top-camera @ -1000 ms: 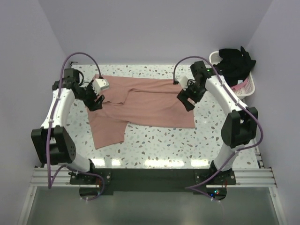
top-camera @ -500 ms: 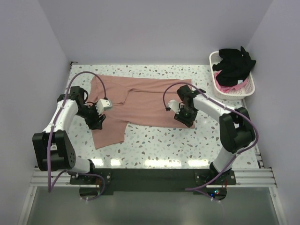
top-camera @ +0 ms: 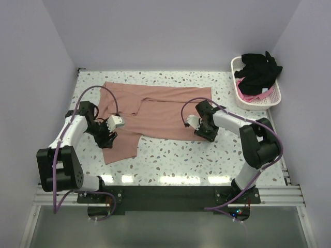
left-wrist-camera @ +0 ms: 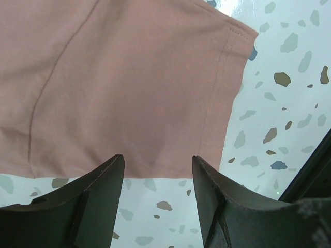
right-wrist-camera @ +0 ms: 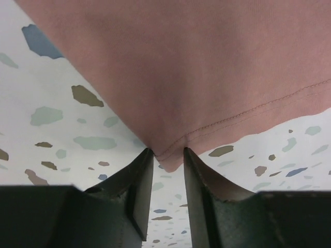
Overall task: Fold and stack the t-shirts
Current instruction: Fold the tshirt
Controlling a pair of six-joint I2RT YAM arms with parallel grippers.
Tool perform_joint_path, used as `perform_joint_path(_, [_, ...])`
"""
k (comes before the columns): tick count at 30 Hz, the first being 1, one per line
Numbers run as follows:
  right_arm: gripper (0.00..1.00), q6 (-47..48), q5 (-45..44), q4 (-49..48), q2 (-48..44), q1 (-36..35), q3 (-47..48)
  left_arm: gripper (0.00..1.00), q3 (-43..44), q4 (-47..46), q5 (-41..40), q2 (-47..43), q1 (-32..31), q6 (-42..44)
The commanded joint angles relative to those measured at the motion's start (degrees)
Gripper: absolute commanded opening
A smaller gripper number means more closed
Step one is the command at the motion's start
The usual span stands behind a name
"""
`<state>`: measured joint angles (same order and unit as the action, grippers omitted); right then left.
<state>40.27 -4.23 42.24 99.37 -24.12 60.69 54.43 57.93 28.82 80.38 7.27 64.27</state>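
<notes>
Across the middle of the speckled table (top-camera: 176,155), the salmon shirt (top-camera: 160,111) lies flat and partly folded: a long rectangle, with one flap running down toward the lower left of the top view. Cloth is a fine matt knit with stitched hems; the tabletop is white terrazzo flecked grey, brown and blue. Left gripper (top-camera: 107,135) sits at the left edge of that flap; in its wrist view the left gripper (left-wrist-camera: 158,160) has dark, blunt fingers standing wide apart over the hemmed edge, nothing between them. Right gripper (top-camera: 205,133) sits at the shirt's lower right corner; in its wrist view the right gripper (right-wrist-camera: 166,155) has jaws drawn narrow, with the puckered hem corner caught between the tips. At upper right, a white lattice basket (top-camera: 274,95) holds a crumpled black shirt (top-camera: 258,70) over a pink shirt (top-camera: 248,96). Compared with a second ago: both grippers have come down, the left toward the flap's left edge and the right to the shirt's lower edge, the right jaws have gone from wide to narrow, and the shirt's outline is little changed.
</notes>
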Motion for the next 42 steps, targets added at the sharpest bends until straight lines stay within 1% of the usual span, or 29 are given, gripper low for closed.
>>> perform_joint_path(1, [0.33, 0.6, -1.8, -3.7, 0.5, -0.3, -0.8, 0.60, -2.5, -3.3, -1.5, -1.7, 0.4, 2.3])
perform_joint_path(4, [0.23, 0.9, -2.1, -3.9, 0.7, -0.4, -1.5, 0.59, -4.5, -4.3, -2.4, -1.8, 0.5, 4.0])
perform_joint_path(5, [0.17, 0.9, -2.2, -3.7, 0.9, -0.4, -1.5, 0.57, -5.6, -4.6, -2.7, -1.9, 0.4, 5.2])
perform_joint_path(6, [0.14, 1.0, -2.3, -3.6, 0.9, -0.4, -1.4, 0.56, -6.3, -4.9, -2.9, -1.9, 0.3, 5.8])
perform_joint_path(7, [0.06, 1.1, -2.4, -3.3, 1.0, -0.3, -1.2, 0.55, -7.3, -5.9, -3.4, -2.0, 0.3, 6.0])
perform_joint_path(9, [0.00, 1.0, -2.4, -2.6, 1.3, -0.3, -0.3, 0.54, -7.9, -6.6, -3.8, -1.9, 0.2, 6.6])
perform_joint_path(15, [0.00, 0.8, -2.1, -1.0, 2.1, -0.4, 1.6, 0.53, -9.0, -11.8, -6.3, -1.3, -0.1, 6.3])
perform_joint_path(18, [0.00, 0.7, -2.0, -0.4, 2.5, -0.4, 2.2, 0.53, -6.8, -13.3, -6.7, 0.4, -0.2, 6.6])
perform_joint_path(22, [0.00, 0.8, -2.1, -0.1, 2.8, -0.3, 2.6, 0.50, -2.3, -12.9, -7.3, 3.9, -0.3, 7.4])
perform_joint_path(25, [0.00, 0.7, -2.1, 0.3, 3.5, -0.4, 2.9, 0.48, -1.4, -12.9, -8.5, 6.8, -0.3, 9.4])
perform_joint_path(30, [0.00, 0.7, -2.1, 0.5, 3.6, -0.4, 3.4, 0.48, -2.8, -12.3, -11.2, 10.2, -0.5, 13.1])
perform_joint_path(34, [0.00, 0.9, -2.2, 0.8, 4.3, -0.3, 4.0, 0.49, -7.2, -14.9, -15.1, 11.3, -0.5, 14.2])
perform_joint_path(36, [0.00, 1.1, -2.3, 1.0, 4.3, -0.3, 4.0, 0.43, -8.3, -15.7, -15.7, 12.0, -0.5, 14.7])
perform_joint_path(37, [0.00, 1.3, -2.3, 1.1, 4.2, -0.3, 3.8, 0.34, -9.0, -15.6, -16.1, 12.1, -0.6, 14.8])
perform_joint_path(39, [0.00, 2.1, -2.5, 1.4, 3.3, -0.4, 2.8, 0.24, -9.3, -14.3, -16.1, 11.3, -0.5, 15.2])
perform_joint_path(40, [0.00, 2.3, -2.6, 1.7, 2.8, -0.4, 2.3, 0.16, -9.7, -13.3, -15.7, 10.8, -0.5, 15.4])
perform_joint_path(42, [0.00, 2.2, -1.8, 3.1, 1.3, -0.4, 1.4, 0.11, -10.3, -9.7, -14.9, 8.7, -0.4, 16.1])
